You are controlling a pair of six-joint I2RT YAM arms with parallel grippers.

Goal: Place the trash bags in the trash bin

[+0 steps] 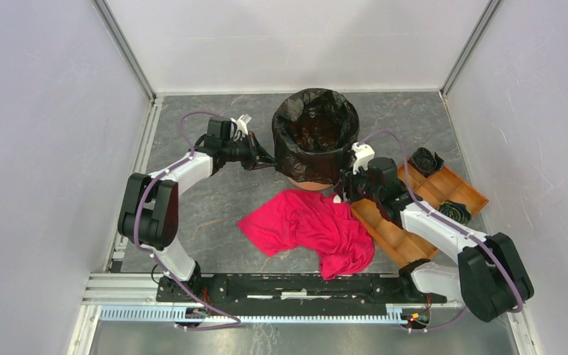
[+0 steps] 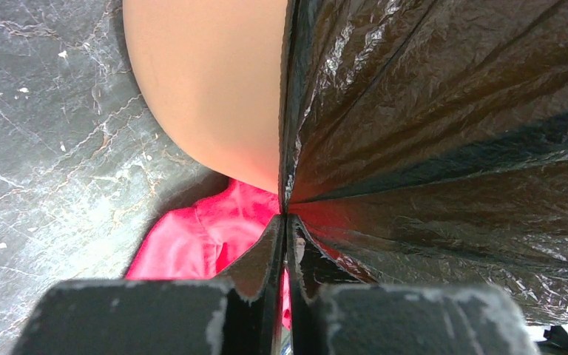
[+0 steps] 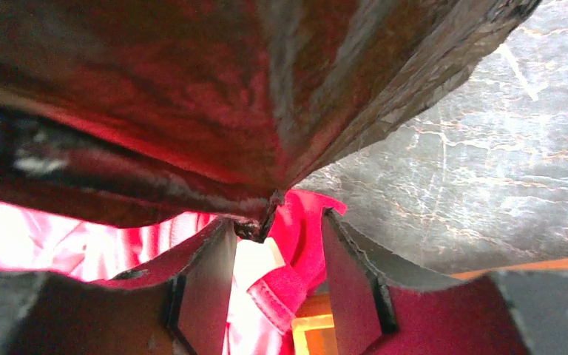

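Tearing is your main risk. The left gripper (image 2: pixel 285 222) is clamped tight on a fold of the trash bag (image 1: pixel 314 133), low on the left side of the trash bin (image 1: pixel 303 180). Taut creases fan out from that pinch, so a harder pull could rip the film or tip the bin.

The right gripper (image 3: pixel 277 222) has its jaws apart. The bag's hem sits just at the tip of its left finger and is not clamped. If you close off-line, you will probably miss the hem, or snag the red cloth (image 1: pixel 307 225) lying just below it at lower centre of the top view.

The bin stands at upper centre. The bag lines it, with its mouth folded over the rim and draped down the outside. The brown tray (image 1: pixel 462 185) at right holds two black rolls (image 1: pixel 425 160), each in its own compartment.
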